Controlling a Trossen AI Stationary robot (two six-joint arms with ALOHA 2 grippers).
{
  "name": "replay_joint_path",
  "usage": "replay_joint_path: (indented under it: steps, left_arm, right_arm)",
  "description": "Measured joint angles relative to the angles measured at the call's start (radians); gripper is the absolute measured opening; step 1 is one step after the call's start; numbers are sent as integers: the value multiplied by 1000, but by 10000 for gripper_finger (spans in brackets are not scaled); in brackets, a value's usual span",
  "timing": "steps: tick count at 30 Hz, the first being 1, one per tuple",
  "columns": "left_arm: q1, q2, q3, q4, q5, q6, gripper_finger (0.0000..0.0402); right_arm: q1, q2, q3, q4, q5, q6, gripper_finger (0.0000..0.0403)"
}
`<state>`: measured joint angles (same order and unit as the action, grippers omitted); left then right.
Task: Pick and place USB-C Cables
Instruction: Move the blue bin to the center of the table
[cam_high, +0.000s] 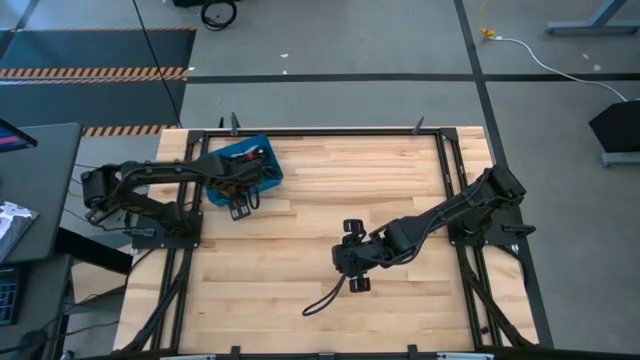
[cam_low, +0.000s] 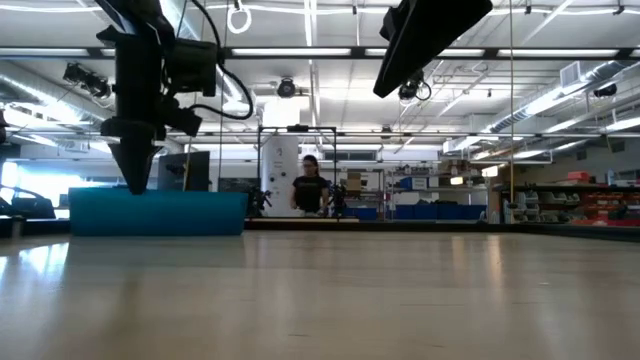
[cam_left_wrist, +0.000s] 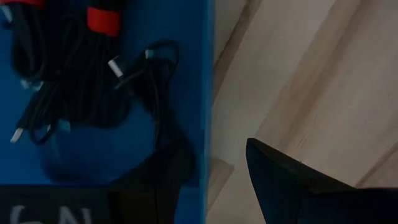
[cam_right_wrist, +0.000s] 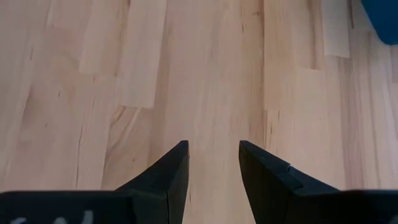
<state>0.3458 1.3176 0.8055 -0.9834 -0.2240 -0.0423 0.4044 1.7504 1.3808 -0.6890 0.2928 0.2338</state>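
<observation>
A blue bin (cam_high: 262, 150) sits at the table's far left and holds several black coiled USB-C cables (cam_left_wrist: 74, 81), two bound with red ties (cam_left_wrist: 102, 18). My left gripper (cam_high: 240, 207) hangs open over the bin's near wall (cam_left_wrist: 208, 93), pointing down, with one finger (cam_left_wrist: 155, 180) above the bin and the other (cam_left_wrist: 292, 186) above the wood. My right gripper (cam_high: 353, 256) is open well above bare wood at the table's middle. The black loop by it is the gripper's own wire. No whitish-grey cable shows on the table or in the bin.
Black frame rails (cam_high: 455, 180) border the tabletop. Open wood (cam_high: 330, 190) stretches between the bin and my right gripper. The bin's corner (cam_right_wrist: 382, 15) shows in the right wrist view. A person (cam_low: 310, 188) stands far off in the room behind the table.
</observation>
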Motion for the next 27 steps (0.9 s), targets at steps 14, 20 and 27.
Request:
replay_joint_path:
  steps: [14, 20, 27]
  left_arm:
    - [-12, 8, -60, 44, 13, 0, 96]
    - [-48, 7, -59, 46, 26, 1, 33]
    - [-103, 7, -59, 46, 29, 1, 16]
  right_arm:
    - [-2, 0, 0, 0, 0, -26, 146]
    - [-7, 0, 0, 0, 0, -27, 147]
    - [-7, 0, 0, 0, 0, -28, 146]
